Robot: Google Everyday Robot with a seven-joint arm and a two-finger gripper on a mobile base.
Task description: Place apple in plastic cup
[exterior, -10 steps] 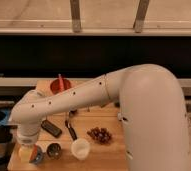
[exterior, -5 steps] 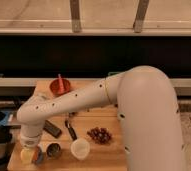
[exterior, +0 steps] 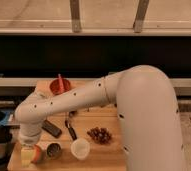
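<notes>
My gripper (exterior: pixel 29 149) hangs at the front left corner of the wooden table (exterior: pixel 109 155), at the end of the white arm that reaches in from the right. The apple (exterior: pixel 33 155), yellow-orange with a reddish right side, sits directly under the gripper. The plastic cup is hidden; the gripper and apple cover the spot below them. A shiny metal cup (exterior: pixel 53 149) stands just to the right of the apple.
A white cup (exterior: pixel 80 148) stands right of the metal cup. A dark red grape bunch (exterior: pixel 100 134) lies mid-table. A red bowl (exterior: pixel 60 85) sits at the back. Two dark objects (exterior: pixel 51 128) (exterior: pixel 70 131) lie behind the cups. The table's left and front edges are close to the gripper.
The gripper has opened wider at the table's front left corner, with the apple staying beneath it. Nothing else has moved.
</notes>
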